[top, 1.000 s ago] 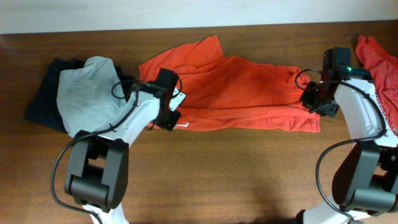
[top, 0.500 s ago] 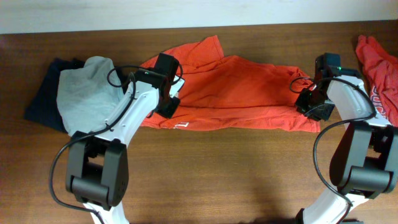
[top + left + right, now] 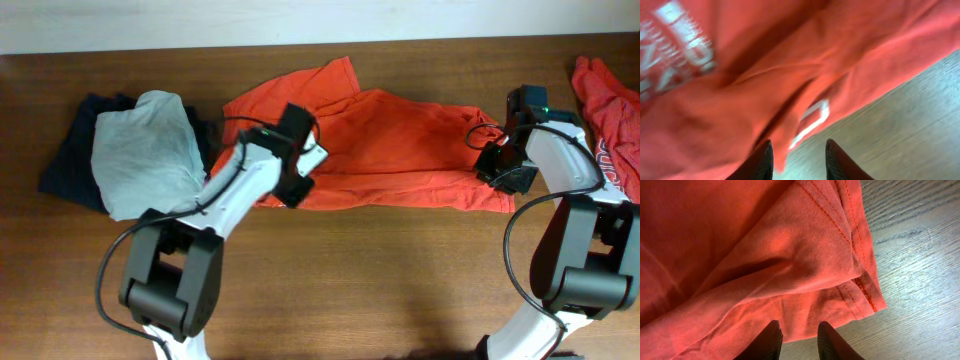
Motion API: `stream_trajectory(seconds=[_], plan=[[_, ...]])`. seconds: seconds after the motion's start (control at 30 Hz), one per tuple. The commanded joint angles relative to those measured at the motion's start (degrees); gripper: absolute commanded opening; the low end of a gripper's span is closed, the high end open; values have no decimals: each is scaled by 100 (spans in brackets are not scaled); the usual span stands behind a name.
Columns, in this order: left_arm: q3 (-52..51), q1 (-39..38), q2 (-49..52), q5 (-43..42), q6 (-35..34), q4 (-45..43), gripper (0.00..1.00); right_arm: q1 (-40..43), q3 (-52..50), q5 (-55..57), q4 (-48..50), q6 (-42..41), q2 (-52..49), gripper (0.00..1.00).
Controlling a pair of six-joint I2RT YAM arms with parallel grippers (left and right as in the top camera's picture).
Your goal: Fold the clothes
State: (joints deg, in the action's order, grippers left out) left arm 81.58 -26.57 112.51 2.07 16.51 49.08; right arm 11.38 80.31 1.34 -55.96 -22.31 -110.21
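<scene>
Left arm (image 3: 235, 182): we log it stretched across the T-shirt (image 3: 400, 150).
Left pincer (image 3: 797, 150): tips apart above hem.
Right pincer (image 3: 800, 332): tips apart at hem corner.

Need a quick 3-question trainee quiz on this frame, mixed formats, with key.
1. True or false: the orange-red T-shirt mid-table is folded into a neat square.
2. What lies at the left end of the table? A) a grey garment on a dark garment; B) a basket; C) a stack of plates.
3. How many orange-red shirts show in the overhead view?
Key: 1 false, it lies spread out and rumpled; 2 A; 3 two, with the second shirt at the right edge.
</scene>
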Motion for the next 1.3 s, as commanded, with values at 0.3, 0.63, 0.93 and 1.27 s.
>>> stream_trajectory(seconds=[0.3, 0.63, 0.93, 1.27], plan=[[-223, -22, 490, 909, 282, -800, 25, -9, -28, -33, -13, -24, -11, 30], [673, -22, 354, 1530, -387, 118, 0, -9, -28, -31, 70, -22, -11, 30], [1169, -22, 122, 1530, -389, 894, 0, -9, -28, -702, 638, 859, -11, 34], [1169, 20, 103, 1753, -866, 966, 0, -7, -28, -822, 87, 789, -120, 74]])
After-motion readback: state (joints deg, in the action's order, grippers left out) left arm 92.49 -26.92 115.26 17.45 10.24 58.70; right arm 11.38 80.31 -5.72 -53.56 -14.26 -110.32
